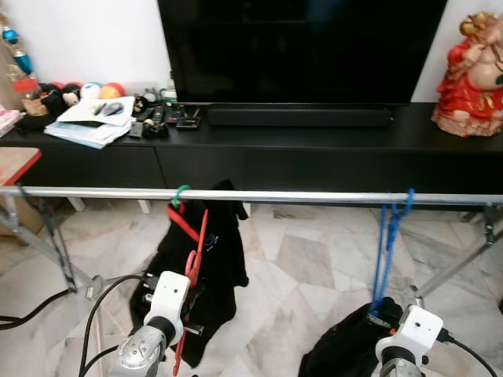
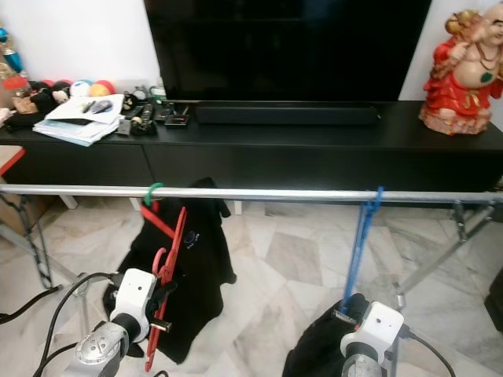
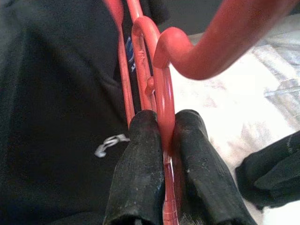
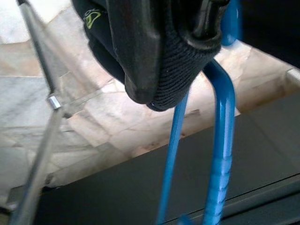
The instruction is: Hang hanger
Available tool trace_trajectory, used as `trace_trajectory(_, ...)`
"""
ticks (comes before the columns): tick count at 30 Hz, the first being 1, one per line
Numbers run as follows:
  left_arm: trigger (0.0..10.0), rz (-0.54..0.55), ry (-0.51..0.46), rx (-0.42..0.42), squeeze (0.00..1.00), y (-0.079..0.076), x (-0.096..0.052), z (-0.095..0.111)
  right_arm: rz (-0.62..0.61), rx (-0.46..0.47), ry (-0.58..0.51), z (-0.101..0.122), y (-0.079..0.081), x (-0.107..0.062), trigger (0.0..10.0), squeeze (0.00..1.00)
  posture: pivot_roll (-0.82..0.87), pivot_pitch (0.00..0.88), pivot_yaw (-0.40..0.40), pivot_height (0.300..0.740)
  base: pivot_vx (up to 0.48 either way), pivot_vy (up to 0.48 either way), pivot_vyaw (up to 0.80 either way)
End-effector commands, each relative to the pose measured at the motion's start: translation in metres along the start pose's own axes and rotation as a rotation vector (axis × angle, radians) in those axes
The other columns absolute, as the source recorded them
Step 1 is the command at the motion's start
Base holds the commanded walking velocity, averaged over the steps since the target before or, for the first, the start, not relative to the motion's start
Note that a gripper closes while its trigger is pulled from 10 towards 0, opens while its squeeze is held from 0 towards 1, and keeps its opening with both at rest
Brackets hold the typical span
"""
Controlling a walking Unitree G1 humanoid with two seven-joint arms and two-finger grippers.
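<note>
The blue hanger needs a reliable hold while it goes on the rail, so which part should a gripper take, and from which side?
Grip the blue hanger low on its thin bars, just above the black garment, coming from below on the robot's side. The bars hang nearly upright from the hook on the rail, bare there and narrow enough to pinch. The right gripper sits on the garment's edge, beside the bars.

Horizontal metal rail (image 2: pixel 259 193) on a folding stand, spanning the frame above marble floor (image 2: pixel 291 259). Red hanger (image 2: pixel 167 259) with green hook over rail, carrying black garment (image 2: pixel 196 267); left gripper (image 2: pixel 161 302) at its lower part. Blue hanger (image 2: pixel 360 236) hooked on rail, tilted, with dark garment (image 2: pixel 314 349) at its foot beside right arm (image 2: pixel 376 334). Behind: black cabinet (image 2: pixel 299 145), television (image 2: pixel 287 47), soundbar (image 2: pixel 287 115), red figurine (image 2: pixel 464 71), papers (image 2: pixel 82 118), remotes (image 2: pixel 145 118).
</note>
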State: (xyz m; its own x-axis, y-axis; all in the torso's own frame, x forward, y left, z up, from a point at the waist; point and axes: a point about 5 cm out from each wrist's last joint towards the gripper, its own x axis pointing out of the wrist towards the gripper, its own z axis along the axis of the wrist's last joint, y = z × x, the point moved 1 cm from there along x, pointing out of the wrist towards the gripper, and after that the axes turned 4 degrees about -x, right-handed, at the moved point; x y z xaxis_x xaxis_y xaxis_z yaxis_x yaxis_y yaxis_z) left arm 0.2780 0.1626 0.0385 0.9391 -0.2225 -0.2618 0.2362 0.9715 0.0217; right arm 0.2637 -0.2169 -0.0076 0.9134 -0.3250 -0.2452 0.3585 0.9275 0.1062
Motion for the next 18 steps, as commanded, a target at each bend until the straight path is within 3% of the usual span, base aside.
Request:
trace_trajectory(1,10.0,0.010,0.007,-0.011,0.00,0.0023,-0.0004,0.0003,0.011,-0.013,-0.019,0.0039,0.0026,0.0010,10.0,0.00,-0.05,0.048,0.084,0.740,0.000,0.349,0.00)
trace_trajectory(7,10.0,0.007,0.007,-0.010,0.00,0.0016,0.0002,0.0003,0.011,-0.013,-0.020,0.0044,0.0032,0.0014,10.0,0.00,-0.04,0.047,0.085,0.740,0.000,0.337,0.00)
trace_trajectory(18,10.0,-0.002,0.004,0.005,0.00,0.0012,0.0006,0.0021,-0.002,-0.010,-0.020,0.0054,0.0003,0.0026,10.0,0.00,-0.04,0.058,0.087,0.740,0.000,0.000,0.00)
